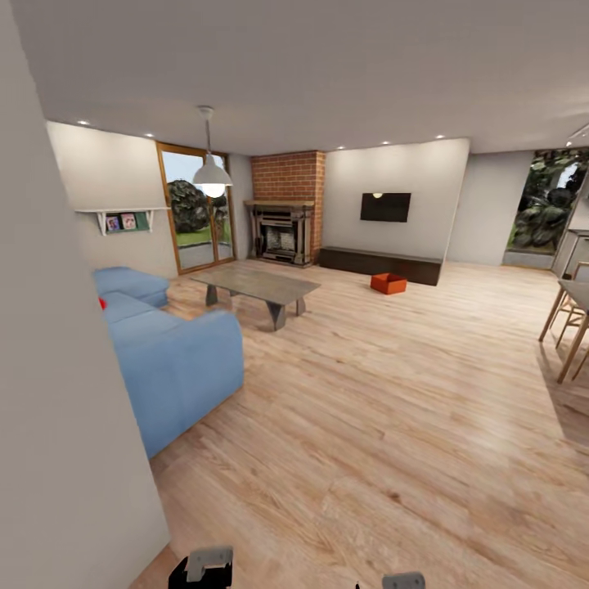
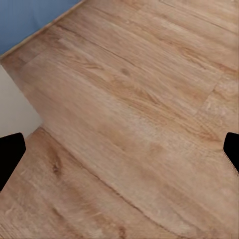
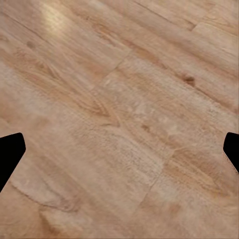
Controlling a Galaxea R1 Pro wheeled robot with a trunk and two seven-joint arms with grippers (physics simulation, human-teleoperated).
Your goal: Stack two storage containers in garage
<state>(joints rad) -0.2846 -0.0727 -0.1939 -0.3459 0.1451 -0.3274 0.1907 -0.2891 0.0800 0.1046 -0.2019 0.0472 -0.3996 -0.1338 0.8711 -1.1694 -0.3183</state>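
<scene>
Left gripper (image 2: 119, 149) spread, storage container (image 1: 388, 283) far ahead

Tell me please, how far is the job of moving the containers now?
Nothing looks done yet. One orange storage container sits on the living room's wood floor near the dark low cabinet. Both grippers, left and right, are open and empty. Fetching, carrying and stacking remain.

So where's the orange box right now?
In the head view, the orange storage container sits on the wood floor at the far end of the living room, just in front of the long dark cabinet under the TV, right of the fireplace.
</scene>
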